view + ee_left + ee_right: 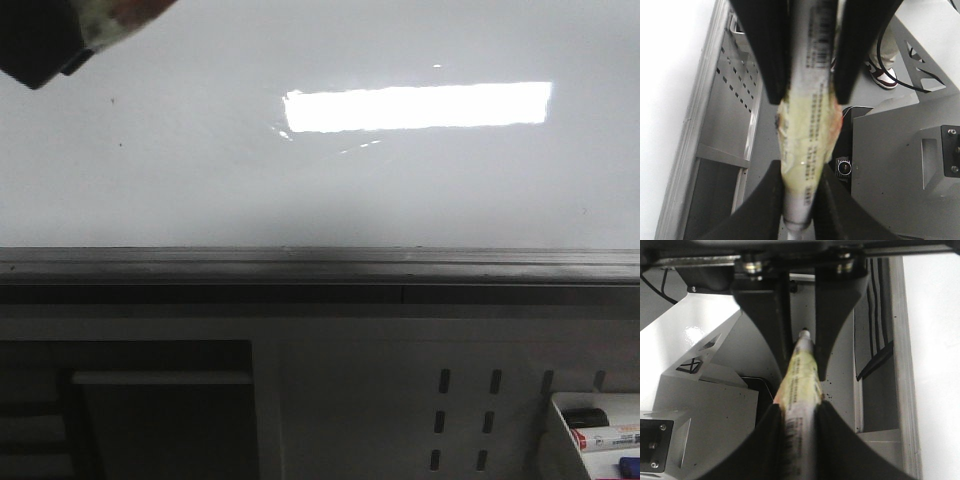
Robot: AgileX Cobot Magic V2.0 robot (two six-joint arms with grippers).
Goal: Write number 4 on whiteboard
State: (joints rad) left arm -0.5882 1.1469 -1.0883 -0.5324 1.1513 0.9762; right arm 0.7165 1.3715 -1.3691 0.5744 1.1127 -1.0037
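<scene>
The whiteboard point(200, 190) fills the upper front view, glossy, with a bright rectangular reflection and a grey ledge point(320, 265) below. No number 4 shows on it, only tiny specks. My left gripper point(55, 35) is at the board's top left corner. In the left wrist view the left gripper point(802, 172) is shut on a marker point(807, 125) wrapped in yellowish tape, with the board point(665, 75) beside it. My right gripper point(799, 412) is closing on the same tape-wrapped marker point(800, 380), with the board point(935, 340) alongside. It is out of the front view.
Below the ledge is a white perforated panel with slots point(465, 400). A white tray point(560, 440) holding spare markers is at the lower right. A dark recess point(150, 420) is at the lower left. A person's shoe point(885, 75) shows on the floor.
</scene>
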